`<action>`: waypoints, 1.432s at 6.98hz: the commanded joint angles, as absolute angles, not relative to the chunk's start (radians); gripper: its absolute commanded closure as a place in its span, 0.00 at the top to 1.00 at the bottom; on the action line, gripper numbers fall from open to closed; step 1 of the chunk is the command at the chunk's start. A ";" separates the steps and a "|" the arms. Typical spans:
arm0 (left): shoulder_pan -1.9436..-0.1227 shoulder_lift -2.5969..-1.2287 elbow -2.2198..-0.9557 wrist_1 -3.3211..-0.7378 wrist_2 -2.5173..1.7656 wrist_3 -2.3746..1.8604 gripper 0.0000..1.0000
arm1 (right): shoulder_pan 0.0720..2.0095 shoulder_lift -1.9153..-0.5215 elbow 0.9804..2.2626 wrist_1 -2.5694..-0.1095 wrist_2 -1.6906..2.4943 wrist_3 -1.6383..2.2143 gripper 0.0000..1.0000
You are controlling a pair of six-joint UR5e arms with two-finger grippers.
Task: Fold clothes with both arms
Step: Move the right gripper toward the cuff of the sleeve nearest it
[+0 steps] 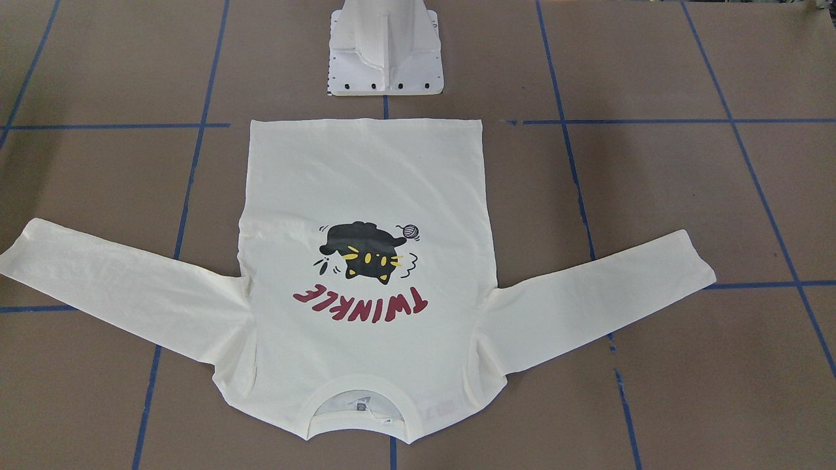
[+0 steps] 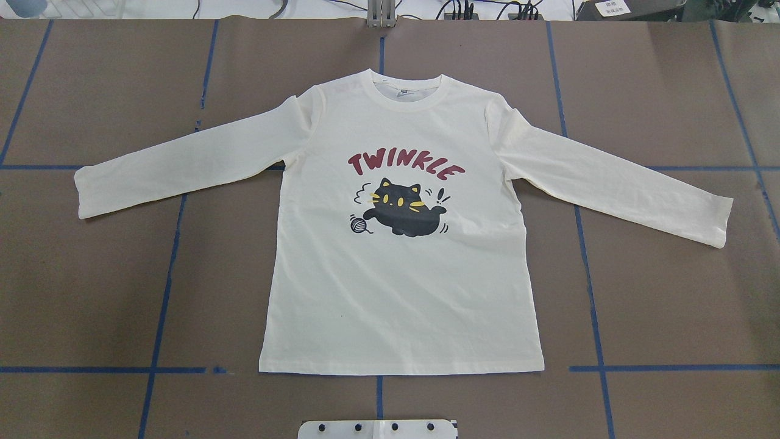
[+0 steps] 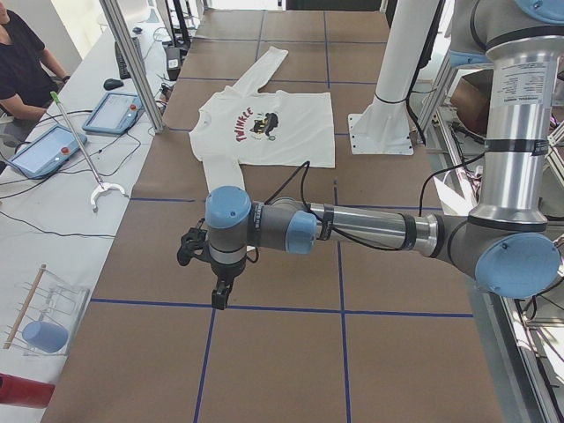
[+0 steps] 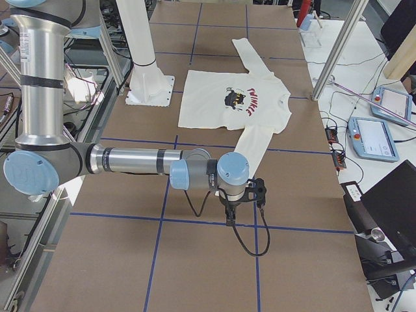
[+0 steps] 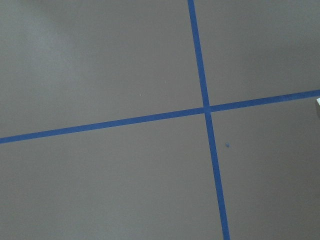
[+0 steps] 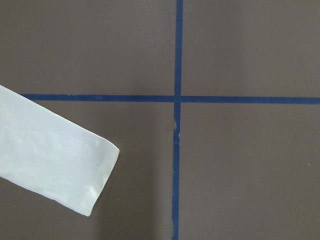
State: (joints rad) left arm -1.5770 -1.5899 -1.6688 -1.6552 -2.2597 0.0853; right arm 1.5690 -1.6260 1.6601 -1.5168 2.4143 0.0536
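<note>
The cream-white long-sleeved T-shirt (image 2: 402, 292) lies flat on the brown table, print side up, both sleeves spread out, collar away from the robot's base. It also shows in the front-facing view (image 1: 366, 170). My left gripper (image 3: 220, 295) hangs above bare table well beyond the shirt's left sleeve; it shows in the exterior left view only, so I cannot tell whether it is open. My right gripper (image 4: 231, 218) hangs near the right sleeve's cuff (image 6: 50, 160); it shows in the exterior right view only, so I cannot tell its state. Neither touches the shirt.
The white pedestal base (image 1: 385, 59) stands just behind the shirt's hem. Blue tape lines (image 2: 164, 292) grid the table. A side desk with tablets (image 3: 53, 145), cables and a seated person (image 3: 22, 62) runs along the far table edge.
</note>
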 commanded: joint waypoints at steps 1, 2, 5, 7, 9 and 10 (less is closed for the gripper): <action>-1.507 -1.570 -1.657 -1.785 -2.263 0.084 1.00 | 1.437 -1.615 1.634 -1.351 2.375 0.186 1.00; -1.505 -1.580 -1.660 -1.828 -2.263 0.077 1.00 | 1.357 -1.630 1.605 -1.213 2.362 0.342 1.00; -1.502 -1.588 -1.660 -1.833 -2.266 0.023 1.00 | 1.231 -1.643 1.424 -0.867 2.332 0.476 1.00; -1.502 -1.588 -1.658 -1.853 -2.266 0.023 1.00 | 1.138 -1.640 1.421 -0.861 2.244 0.535 1.00; -1.502 -1.588 -1.663 -1.855 -2.266 0.023 1.00 | 1.131 -1.640 1.419 -0.865 2.241 0.534 1.00; -1.502 -1.588 -1.664 -1.855 -2.266 0.023 1.00 | 1.121 -1.640 1.416 -0.867 2.243 0.534 1.00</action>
